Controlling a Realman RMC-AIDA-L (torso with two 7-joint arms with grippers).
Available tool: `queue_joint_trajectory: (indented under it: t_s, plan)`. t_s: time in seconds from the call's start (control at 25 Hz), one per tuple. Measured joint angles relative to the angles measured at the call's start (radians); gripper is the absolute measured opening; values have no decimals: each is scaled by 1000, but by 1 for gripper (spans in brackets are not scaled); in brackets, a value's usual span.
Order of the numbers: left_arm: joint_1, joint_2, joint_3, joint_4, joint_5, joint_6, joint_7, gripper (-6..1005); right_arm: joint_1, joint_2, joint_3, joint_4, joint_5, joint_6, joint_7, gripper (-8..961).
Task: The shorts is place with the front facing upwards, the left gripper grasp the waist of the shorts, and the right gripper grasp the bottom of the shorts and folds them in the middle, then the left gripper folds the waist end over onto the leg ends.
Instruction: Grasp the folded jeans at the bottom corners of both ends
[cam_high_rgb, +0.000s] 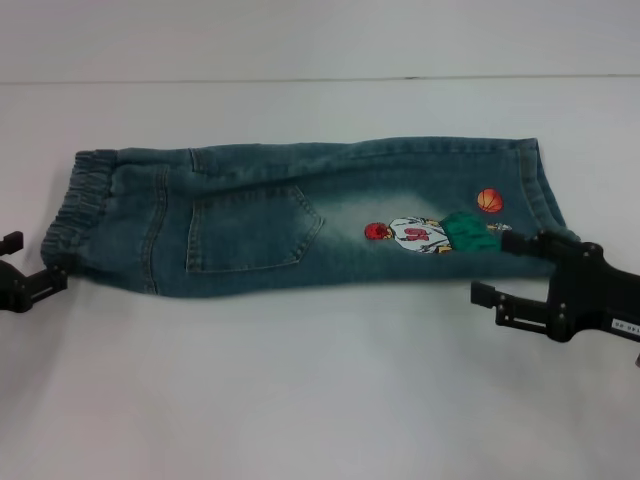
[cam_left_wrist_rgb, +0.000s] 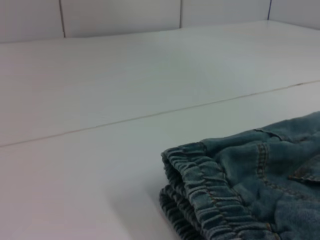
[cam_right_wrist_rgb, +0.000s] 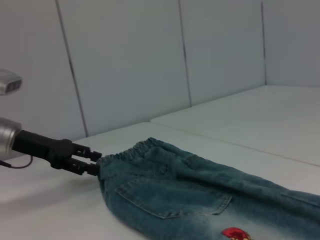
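The denim shorts (cam_high_rgb: 300, 215) lie flat on the white table, folded lengthwise, with a pocket and a cartoon basketball patch (cam_high_rgb: 430, 233) facing up. The ruffled waist (cam_high_rgb: 85, 200) is at the left end and also shows in the left wrist view (cam_left_wrist_rgb: 210, 195). The bottom of the shorts (cam_high_rgb: 535, 185) is at the right end. My left gripper (cam_high_rgb: 35, 262) is open at the waist's near corner, and its fingertips (cam_right_wrist_rgb: 92, 160) sit right at the fabric edge. My right gripper (cam_high_rgb: 502, 267) is open by the near hem corner, its far finger above the denim.
A seam line (cam_high_rgb: 320, 80) runs across the white table (cam_high_rgb: 300, 380) behind the shorts. White panelled walls (cam_right_wrist_rgb: 130, 60) stand beyond the table.
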Motion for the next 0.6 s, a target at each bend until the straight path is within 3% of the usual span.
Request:
queue_joint_trajectory:
  t_s: [0.28,0.6]
  plan:
    - [-10,2,39,0,34,8,-9,787,0,2,6,-3,-4,-4,21,855]
    - [-22,1,85,0,38,11,-12,516,4,4,8,-4,-5,0,37,856]
